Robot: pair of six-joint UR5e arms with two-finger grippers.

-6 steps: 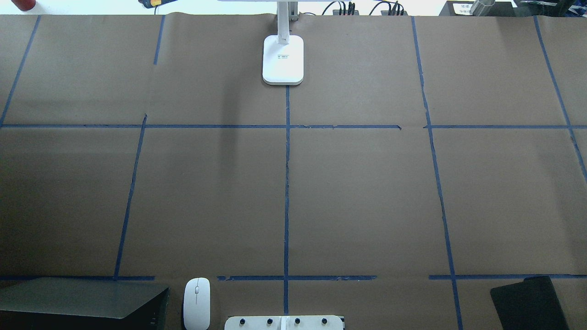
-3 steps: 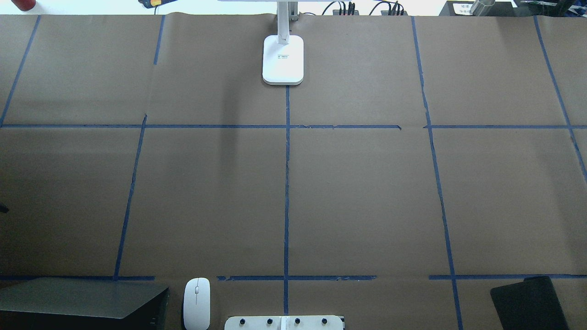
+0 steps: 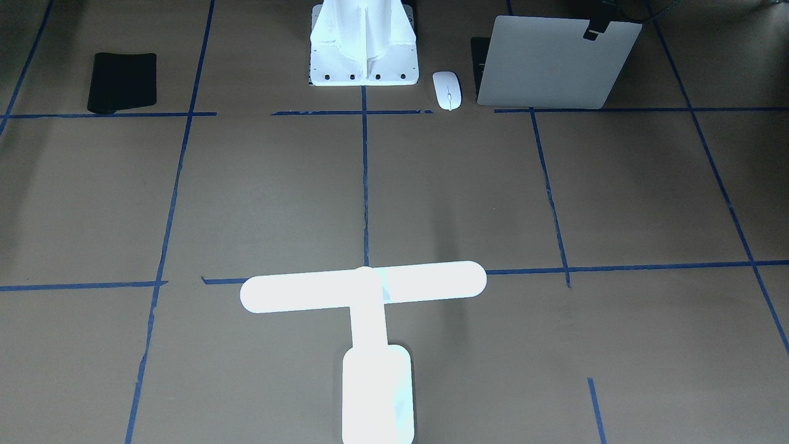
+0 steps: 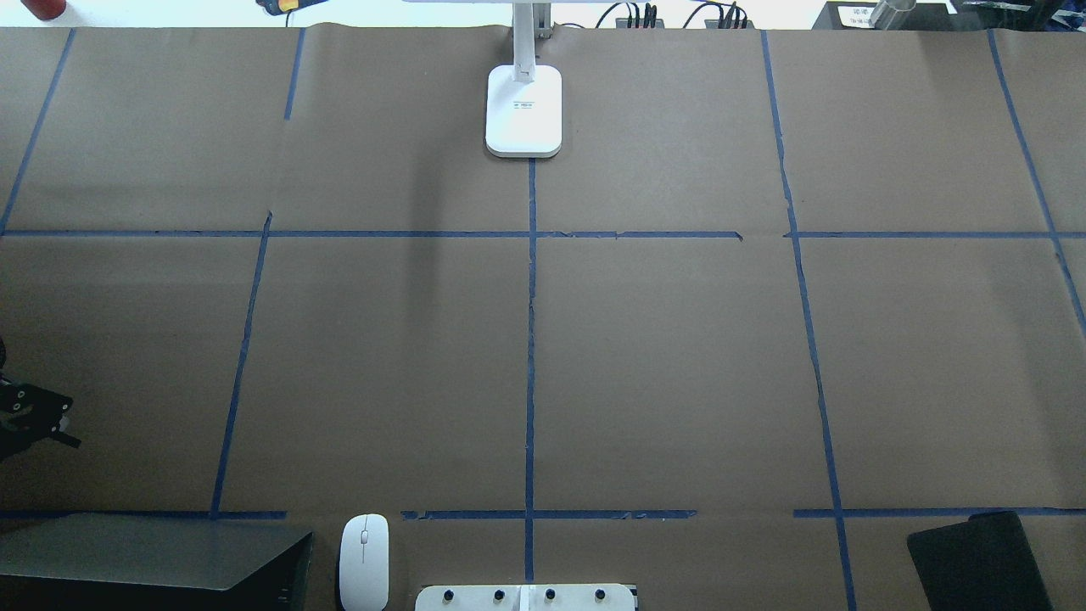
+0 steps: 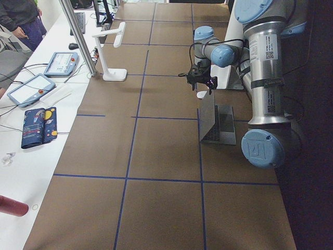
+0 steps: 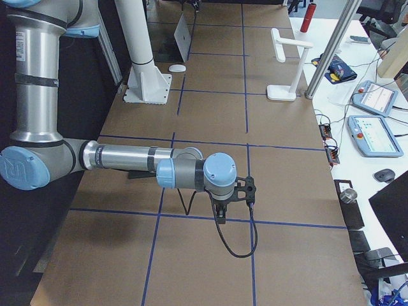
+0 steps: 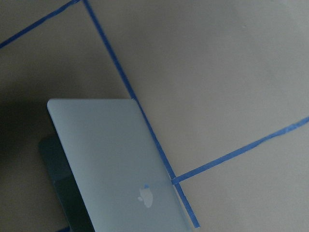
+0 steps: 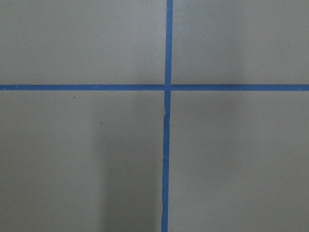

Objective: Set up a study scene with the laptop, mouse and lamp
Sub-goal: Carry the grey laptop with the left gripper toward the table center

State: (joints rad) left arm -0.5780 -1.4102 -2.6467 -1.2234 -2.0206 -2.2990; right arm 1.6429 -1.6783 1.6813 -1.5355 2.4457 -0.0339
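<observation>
From overhead, the laptop (image 4: 153, 552) sat part-open at 7 o'clock, the mouse (image 4: 364, 562) beside it, the lamp (image 4: 523, 110) at 12. The left gripper (image 4: 38, 416) hovered near the laptop — likely lining up a grasp; it was wide open, and so was the right gripper (image 6: 231, 201).
</observation>
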